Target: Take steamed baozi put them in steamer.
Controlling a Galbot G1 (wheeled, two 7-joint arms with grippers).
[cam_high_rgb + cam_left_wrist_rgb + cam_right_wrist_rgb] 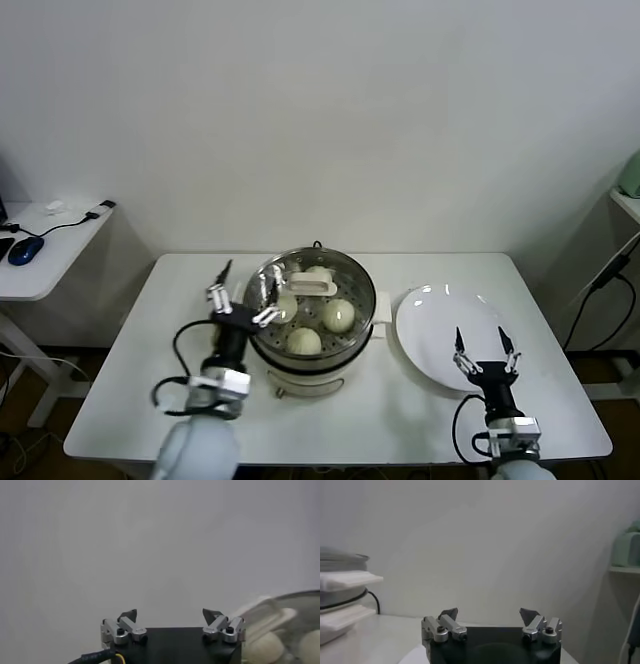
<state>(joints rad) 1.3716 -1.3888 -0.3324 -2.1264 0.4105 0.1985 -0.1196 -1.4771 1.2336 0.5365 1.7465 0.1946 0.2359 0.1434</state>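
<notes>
Left gripper spread beside upright steamer holding 4 baozi; right gripper spread over plate

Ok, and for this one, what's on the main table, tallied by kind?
Baozi: 4, all in the steamer
Steamer: 1
Lid: 1
Plate: 1
Total: 7
</notes>
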